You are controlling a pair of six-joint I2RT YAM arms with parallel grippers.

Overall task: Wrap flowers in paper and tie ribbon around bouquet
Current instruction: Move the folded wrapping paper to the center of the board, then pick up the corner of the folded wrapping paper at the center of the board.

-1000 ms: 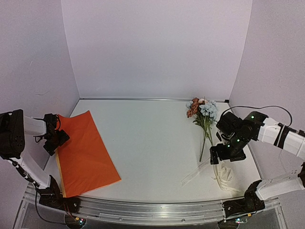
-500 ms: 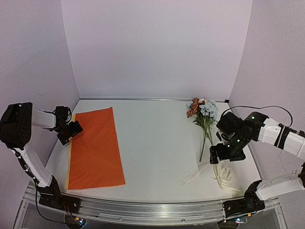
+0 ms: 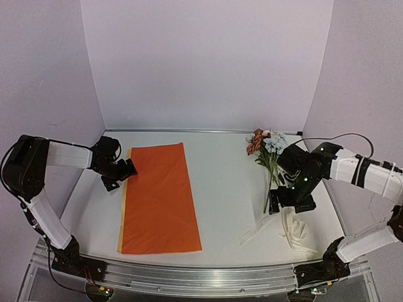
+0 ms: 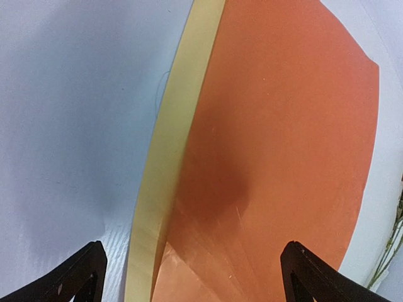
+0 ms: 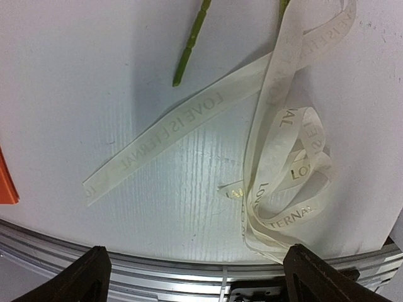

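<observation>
Lying flat on the left half of the table (image 3: 233,170), the paper (image 3: 160,195) has its orange face up, with a narrow yellow strip exposed along its left edge. The left gripper (image 3: 121,173) sits at the sheet's far left edge, jaws spread wide. In the left wrist view both fingers (image 4: 79,280) straddle the yellow strip and the orange face. Contact with the sheet cannot be confirmed.

The flowers (image 3: 266,146) lie at the far right of the table, blooms toward the far wall and stems pointing near. The right gripper (image 3: 286,204) hangs over the stem ends, jaws spread wide, nothing between them.

The ribbon (image 3: 295,231) lies at the near right in loose loops, one tail running flat toward the near left. Its printed lettering reads "LOVE IS ETERNAL". One cut stem tip (image 5: 189,50) lies just beside this tail.
</observation>
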